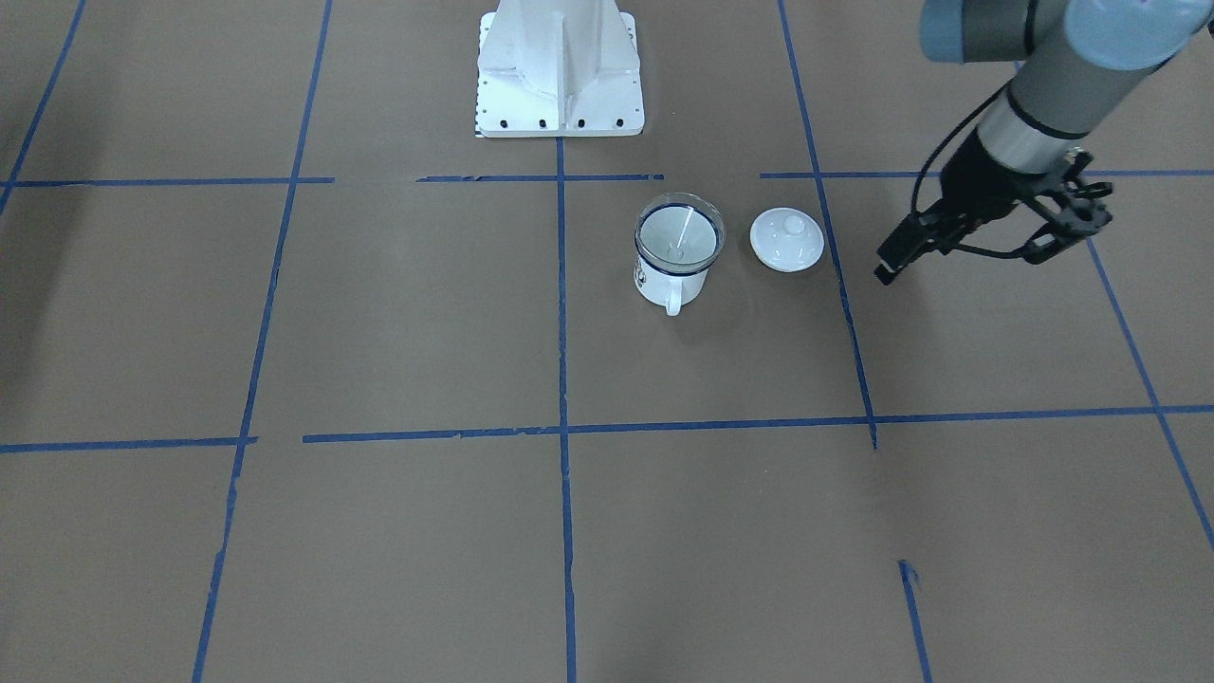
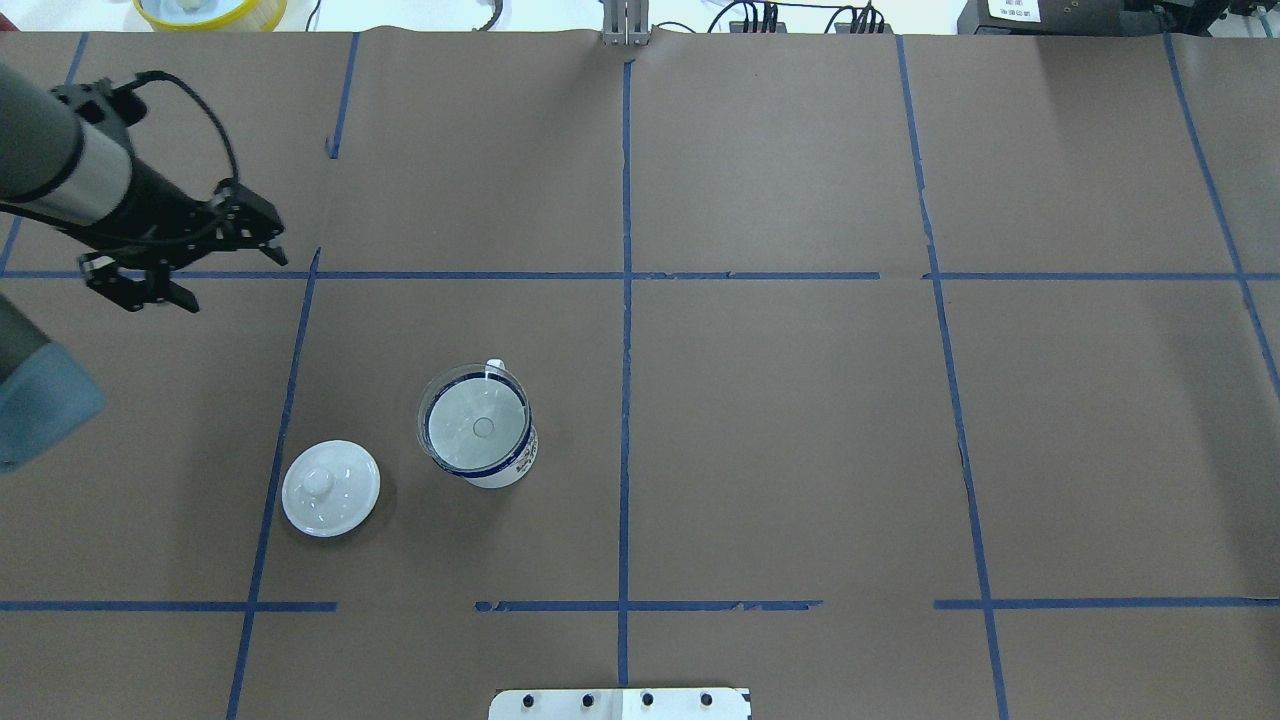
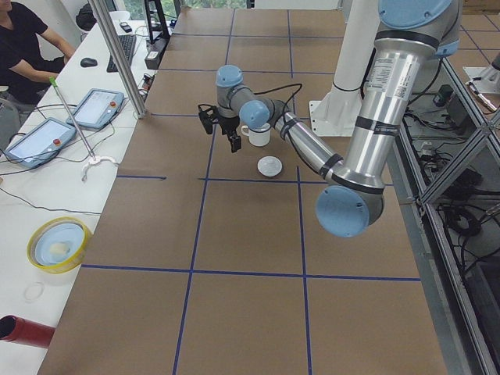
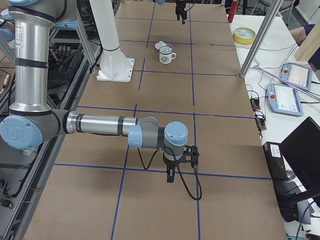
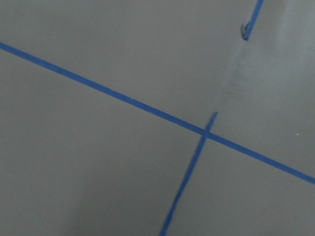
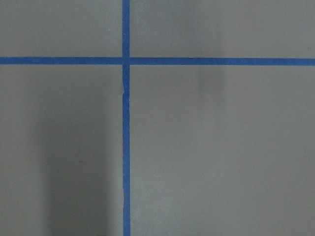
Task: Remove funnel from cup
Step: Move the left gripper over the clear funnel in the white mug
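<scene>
Near the table's [image 2: 780, 450] middle, on the robot's left half, a white cup [image 2: 500, 468] with a dark blue rim is seen standing upright. Its handle is turned away from the robot, and a small dark mark is noted on its side in the front-facing view. A clear funnel [image 2: 478, 425] is seated in the cup's mouth, wide cone up, its rim resting over the cup's rim and its spout down inside. The funnel is not yet out of the cup.

A white round lid [image 2: 331, 488] with a knob is recorded lying flat, knob up, just beside the cup on the robot's left, not touching it.

The left gripper [image 2: 232, 278] is held above the table, well apart from cup and lid, farther out from the robot and more to its left. Its fingers [image 2: 268, 238] are spread apart and nothing is held between them. Only bare brown table and crossing blue tape lines [image 2: 625, 300] are shown in its wrist view.

The right gripper [image 4: 172, 170] is found only in the right side view, pointed down over a tape line, well apart from the cup. Its fingers are apart. Tape lines alone are shown in its wrist view.

The robot's white base [image 1: 560, 85] is noted at the table's near edge.
</scene>
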Controlling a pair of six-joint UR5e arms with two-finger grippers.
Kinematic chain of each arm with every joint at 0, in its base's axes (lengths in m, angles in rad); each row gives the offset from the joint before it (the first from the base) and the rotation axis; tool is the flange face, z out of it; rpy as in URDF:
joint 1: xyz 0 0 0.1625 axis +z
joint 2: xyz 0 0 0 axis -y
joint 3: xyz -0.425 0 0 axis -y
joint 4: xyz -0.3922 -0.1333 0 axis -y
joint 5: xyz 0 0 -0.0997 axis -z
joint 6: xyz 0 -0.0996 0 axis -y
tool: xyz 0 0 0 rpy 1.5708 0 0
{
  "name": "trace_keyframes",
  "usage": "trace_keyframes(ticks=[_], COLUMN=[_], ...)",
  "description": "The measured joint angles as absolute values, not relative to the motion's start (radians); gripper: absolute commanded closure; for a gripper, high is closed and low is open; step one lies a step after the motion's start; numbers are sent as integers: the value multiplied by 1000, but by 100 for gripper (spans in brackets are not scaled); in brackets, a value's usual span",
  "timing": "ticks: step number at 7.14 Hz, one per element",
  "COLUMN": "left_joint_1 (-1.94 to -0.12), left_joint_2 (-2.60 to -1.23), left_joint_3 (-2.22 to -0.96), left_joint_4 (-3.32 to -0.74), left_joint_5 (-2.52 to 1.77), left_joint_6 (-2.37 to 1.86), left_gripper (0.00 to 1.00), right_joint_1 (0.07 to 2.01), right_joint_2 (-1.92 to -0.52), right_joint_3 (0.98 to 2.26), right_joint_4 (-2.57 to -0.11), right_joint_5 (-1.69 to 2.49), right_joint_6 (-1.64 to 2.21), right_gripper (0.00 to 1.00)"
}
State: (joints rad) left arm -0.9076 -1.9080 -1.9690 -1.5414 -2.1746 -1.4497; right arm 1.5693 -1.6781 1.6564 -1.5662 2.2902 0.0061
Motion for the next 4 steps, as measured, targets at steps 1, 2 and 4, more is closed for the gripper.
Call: trace_keyframes(ticks=[1, 2, 4], left_joint_1=[-841, -773, -686], left_joint_2=[-2014, -2083, -2209], left_joint_3=[-1946, -1928, -1843], left_joint_4=[-1477, -1453, -1442], left_joint_5=[-2151, -2116, -2054], left_joint_6=[-1567, -1683, -1871], left_gripper=[0, 2, 6], right_joint_1=[1569, 1569, 1569], right_joint_2=[-1678, -1678, -1678], right_joint_3=[1656, 1656, 1657], right_joint_4=[-1566, -1566, -1566], right_joint_5=[2290, 2290, 2290], right_joint_6=[6, 6, 6], right_gripper=[0, 0, 0])
